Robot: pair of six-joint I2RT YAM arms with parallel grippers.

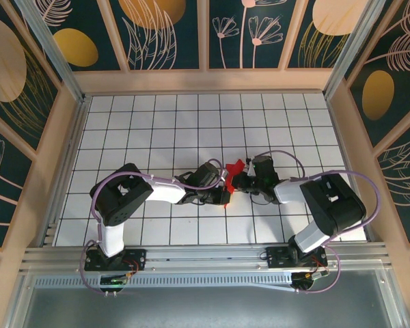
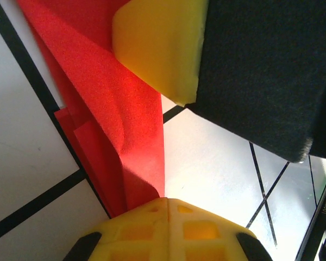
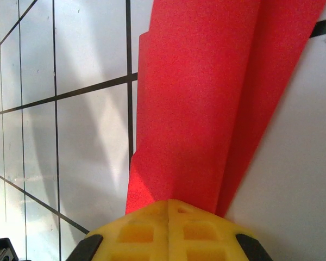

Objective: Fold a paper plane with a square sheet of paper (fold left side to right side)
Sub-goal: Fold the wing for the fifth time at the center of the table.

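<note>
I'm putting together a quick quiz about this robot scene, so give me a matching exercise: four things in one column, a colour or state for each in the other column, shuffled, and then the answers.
Things:
1. sheet of paper
2. table
3. right end effector
4. back wall

Colour or state:
A. dark teal with gold shapes
B. shut on the paper
C. bright red
D. white with black grid lines

Pairs: 1-C, 2-D, 3-B, 4-A.
</note>
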